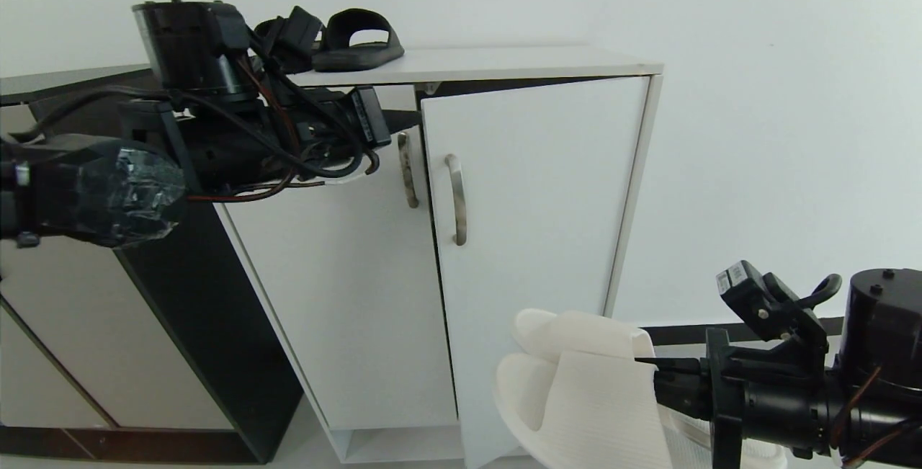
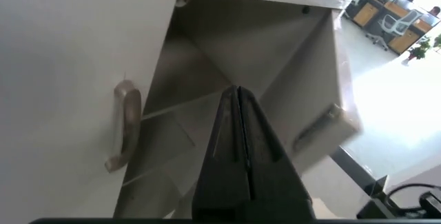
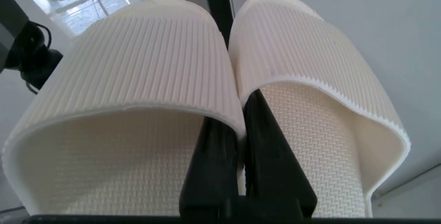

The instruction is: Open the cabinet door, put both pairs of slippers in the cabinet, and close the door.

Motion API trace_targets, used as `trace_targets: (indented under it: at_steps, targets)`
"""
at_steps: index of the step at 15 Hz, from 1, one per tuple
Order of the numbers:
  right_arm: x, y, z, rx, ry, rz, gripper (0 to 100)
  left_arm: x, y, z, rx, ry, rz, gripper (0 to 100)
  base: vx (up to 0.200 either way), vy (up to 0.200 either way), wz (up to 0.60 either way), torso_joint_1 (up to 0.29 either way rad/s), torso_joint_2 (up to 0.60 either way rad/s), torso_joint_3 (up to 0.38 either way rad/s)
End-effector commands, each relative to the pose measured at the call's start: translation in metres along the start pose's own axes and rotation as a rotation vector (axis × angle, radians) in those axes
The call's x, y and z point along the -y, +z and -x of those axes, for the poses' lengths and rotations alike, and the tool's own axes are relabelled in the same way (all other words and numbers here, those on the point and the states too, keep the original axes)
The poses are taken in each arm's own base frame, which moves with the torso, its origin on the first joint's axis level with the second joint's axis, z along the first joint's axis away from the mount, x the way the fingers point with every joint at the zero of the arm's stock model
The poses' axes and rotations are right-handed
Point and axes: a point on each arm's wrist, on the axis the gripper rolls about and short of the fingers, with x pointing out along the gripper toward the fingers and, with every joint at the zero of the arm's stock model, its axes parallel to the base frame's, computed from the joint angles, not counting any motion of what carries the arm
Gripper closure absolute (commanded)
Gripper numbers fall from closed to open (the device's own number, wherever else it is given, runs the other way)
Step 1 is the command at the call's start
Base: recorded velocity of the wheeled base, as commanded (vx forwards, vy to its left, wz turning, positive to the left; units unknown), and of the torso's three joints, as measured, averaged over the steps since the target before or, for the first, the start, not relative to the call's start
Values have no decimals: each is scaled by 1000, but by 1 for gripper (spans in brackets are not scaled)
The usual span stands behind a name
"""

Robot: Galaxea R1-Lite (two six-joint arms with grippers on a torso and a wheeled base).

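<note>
A white two-door cabinet (image 1: 533,188) stands ahead; its right door (image 1: 536,238) is ajar and the left door (image 1: 346,296) is closed. A pair of black slippers (image 1: 356,40) lies on the cabinet top. My left gripper (image 1: 407,119) is shut and empty, its tip poking into the gap behind the right door's upper edge. In the left wrist view the shut fingers (image 2: 238,134) point into the bare cabinet interior (image 2: 227,52), between the two door handles (image 2: 124,124). My right gripper (image 3: 238,141) is shut on a pair of white slippers (image 1: 576,390), pinching them side by side low before the right door.
A dark cabinet (image 1: 194,310) adjoins the white one on the left. A plain white wall (image 1: 778,130) runs to the right. Metal handles (image 1: 455,199) sit at the doors' meeting edges. Light floor (image 1: 302,447) shows below the cabinet.
</note>
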Motion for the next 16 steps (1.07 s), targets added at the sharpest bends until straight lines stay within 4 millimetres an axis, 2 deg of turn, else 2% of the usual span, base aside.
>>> trace_targets:
  at_steps: [1,4,7,9,12,13,16]
  targets:
    - [-1,-2,0,-7,5,-1,100,-15,-11,-26,-31,8,15,100,0,0,0,0,0,0]
    - [-3,-8,0,-28,21,21,100,-17,-15,-32,-19,-18,28,100,0,0,0,0,0,0]
    - [-7,-19,5,-61,107,52,100,-14,-22,-28,-10,-33,52,100,-200,0,0,4,2,1]
    - [-10,-22,7,-70,141,61,100,-2,-34,-32,-29,-75,51,100,-200,0,0,2,0,5]
    - [-10,-23,7,-72,146,61,100,29,-52,-41,-58,-167,45,100,-200,0,0,5,2,1]
    - [-9,-22,6,-70,146,60,100,31,-53,-42,-53,-176,43,100,-200,0,0,7,-2,2]
    - [-9,-18,4,-60,146,60,100,23,-58,-37,-28,-166,36,100,0,0,0,0,0,0]
